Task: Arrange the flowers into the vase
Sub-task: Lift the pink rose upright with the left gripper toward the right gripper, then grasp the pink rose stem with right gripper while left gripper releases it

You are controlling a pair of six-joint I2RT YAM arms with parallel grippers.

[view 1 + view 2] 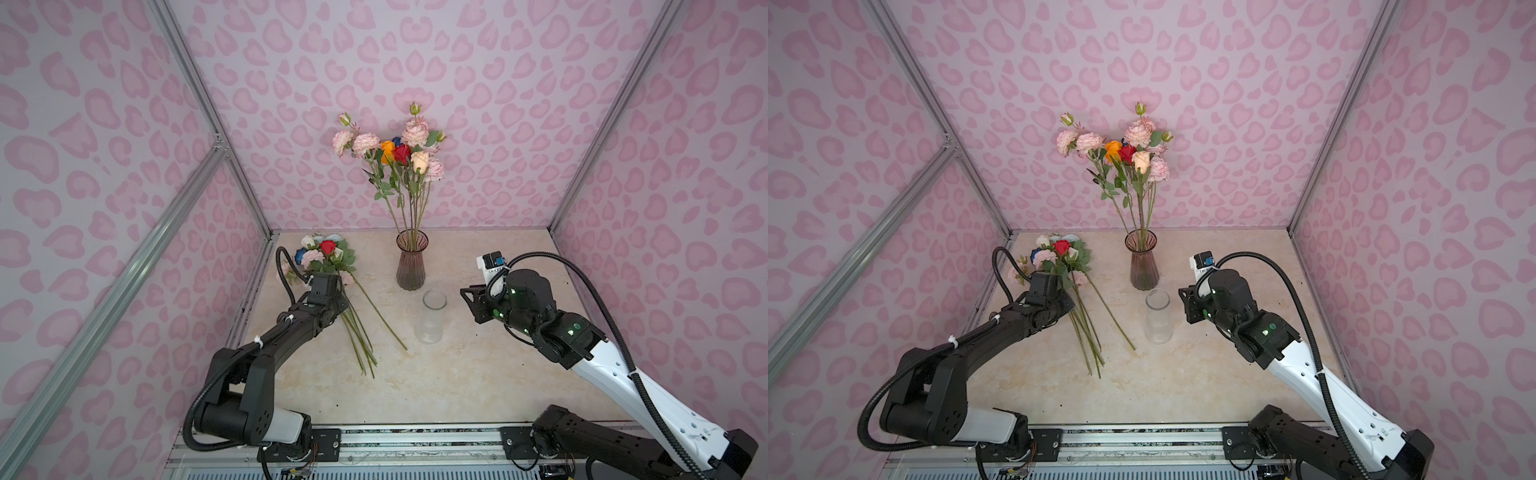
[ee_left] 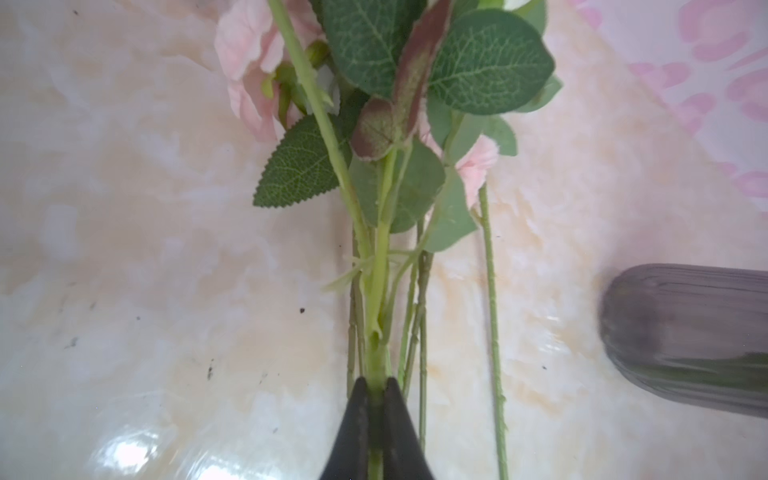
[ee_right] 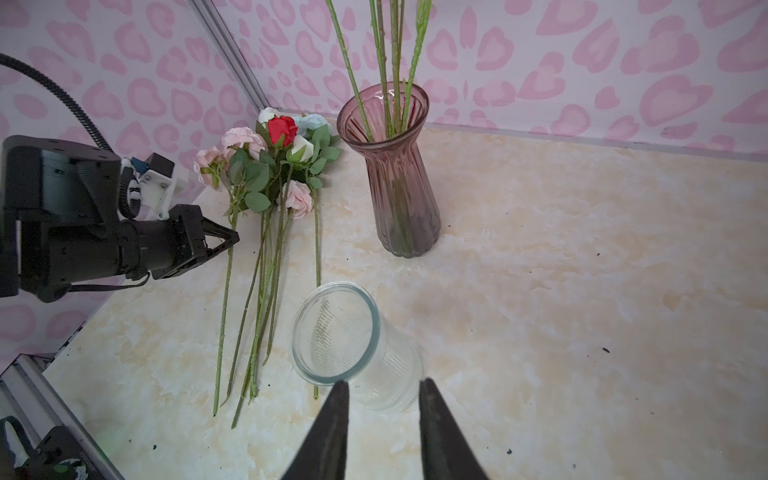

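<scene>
Pink blotch-patterned walls point(image 1: 415, 50), cream marbled table point(image 1: 478, 374), purple-tinted ribbed vase point(image 1: 410, 266), green-stemmed flowers point(image 1: 328, 248).

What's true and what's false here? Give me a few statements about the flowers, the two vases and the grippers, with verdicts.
1. The left gripper is shut on a stem. True.
2. The purple vase stands upright with flowers in it. True.
3. The clear vase holds flowers. False: the clear vase is empty.
4. The right gripper grips the clear vase. False: the right gripper is open, holding nothing.
5. Every flower is in a vase. False: a bunch lies on the table.
</scene>
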